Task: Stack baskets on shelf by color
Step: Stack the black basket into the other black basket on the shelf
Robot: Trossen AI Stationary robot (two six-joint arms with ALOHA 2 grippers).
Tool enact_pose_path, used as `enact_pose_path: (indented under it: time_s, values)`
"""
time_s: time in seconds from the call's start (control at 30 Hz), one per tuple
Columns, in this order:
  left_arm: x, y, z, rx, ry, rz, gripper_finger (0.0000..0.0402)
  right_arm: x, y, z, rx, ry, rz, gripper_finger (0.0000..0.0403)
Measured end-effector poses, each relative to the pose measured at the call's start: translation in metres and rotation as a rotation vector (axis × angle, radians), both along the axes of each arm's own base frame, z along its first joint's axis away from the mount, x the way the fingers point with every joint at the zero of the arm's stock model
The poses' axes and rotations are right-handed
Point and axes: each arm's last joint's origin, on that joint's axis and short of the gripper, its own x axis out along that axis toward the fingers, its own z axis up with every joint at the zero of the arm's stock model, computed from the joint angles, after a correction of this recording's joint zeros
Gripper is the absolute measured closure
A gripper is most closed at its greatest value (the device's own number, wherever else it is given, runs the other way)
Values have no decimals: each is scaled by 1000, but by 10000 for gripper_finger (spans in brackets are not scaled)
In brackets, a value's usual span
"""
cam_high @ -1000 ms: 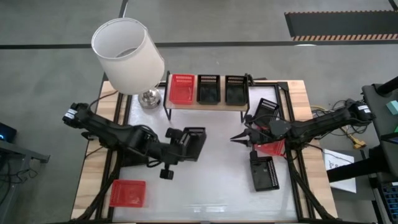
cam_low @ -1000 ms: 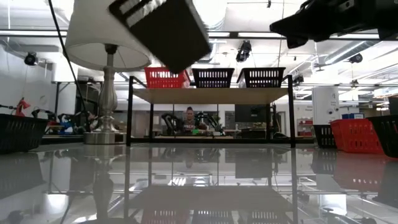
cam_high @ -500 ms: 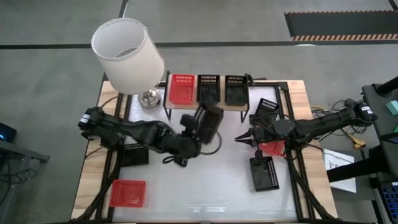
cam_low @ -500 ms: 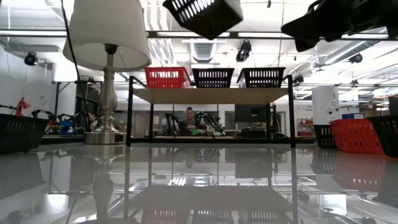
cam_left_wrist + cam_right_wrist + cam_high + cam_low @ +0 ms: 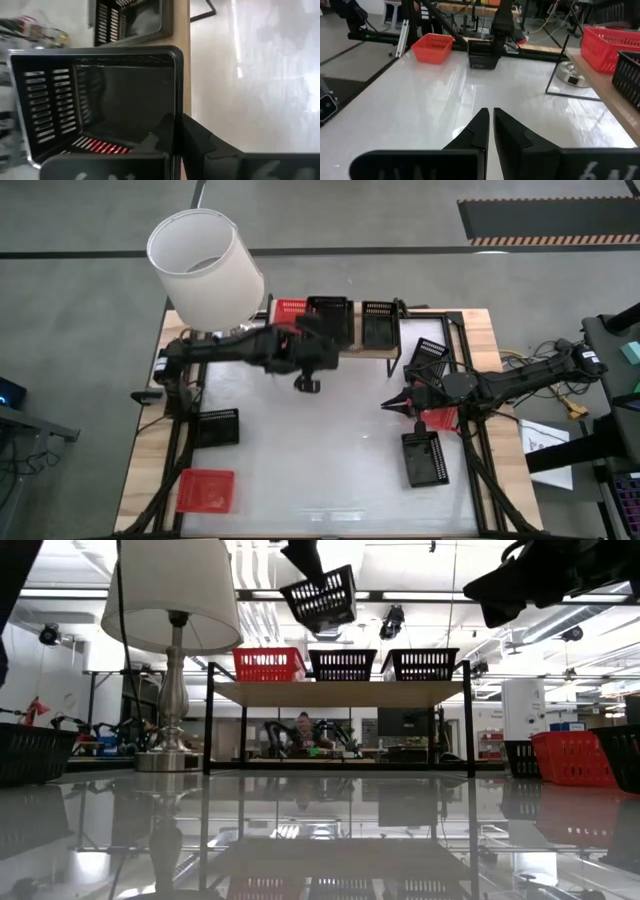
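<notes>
My left gripper [image 5: 312,352] is shut on a black mesh basket [image 5: 331,318] and holds it in the air over the shelf [image 5: 340,692]. In the low view this basket [image 5: 322,598] hangs tilted above the shelf's row. On the wooden plank stand a red basket [image 5: 268,664] and two black baskets [image 5: 343,664] [image 5: 420,663] on their bases. My right gripper [image 5: 393,403] is shut and hovers over the table's right half, touching nothing. Loose baskets rest on the table: black [image 5: 218,427], red [image 5: 205,490], black [image 5: 425,457], red [image 5: 440,418], black [image 5: 430,355]. My left gripper holds the black basket by one side wall [image 5: 175,95], with one finger [image 5: 156,139] inside the basket and the other finger [image 5: 202,142] outside. The fingers reach along that wall. The basket is lifted clear above the shelf and sits tilted in the hold.
A table lamp with a white shade [image 5: 205,265] and a metal base [image 5: 240,336] stands at the shelf's left end, close to my left arm. The glossy white tabletop [image 5: 320,450] lies bare between the loose baskets. A person sits far behind the shelf [image 5: 303,730].
My left gripper has carried the black basket from over the table's middle toward the far edge and upward, until it hangs above the shelf. The basket has turned about on the way. My left arm now stretches along the far left side past the lamp.
</notes>
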Motion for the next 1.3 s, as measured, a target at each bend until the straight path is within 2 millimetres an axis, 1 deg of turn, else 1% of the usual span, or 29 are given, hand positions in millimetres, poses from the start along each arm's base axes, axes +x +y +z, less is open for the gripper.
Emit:
enact_pose_path:
  time_s: [0.13,0.23,0.3,0.57,0.77,0.83,1.1,1.3]
  values:
    - [0,23,-2,-72,-8,15,401,0,0,0,0,-1,0,385]
    - [0,35,-1,-68,-21,40,401,0,0,0,-1,-2,-6,385]
    - [3,40,1,-62,-52,30,402,0,0,0,-2,-2,-8,385]
    - [9,44,7,-53,-138,14,402,0,0,0,-2,-2,-8,385]
    - [16,47,-4,-60,-110,26,402,0,0,0,-2,-1,-9,385]
    - [23,48,-12,-60,-99,27,402,0,0,0,1,3,-9,385]
    - [29,54,-25,-64,-50,42,402,0,0,-1,5,13,-11,385]
    - [31,55,-26,-62,-52,45,402,0,0,-2,5,17,-11,385]
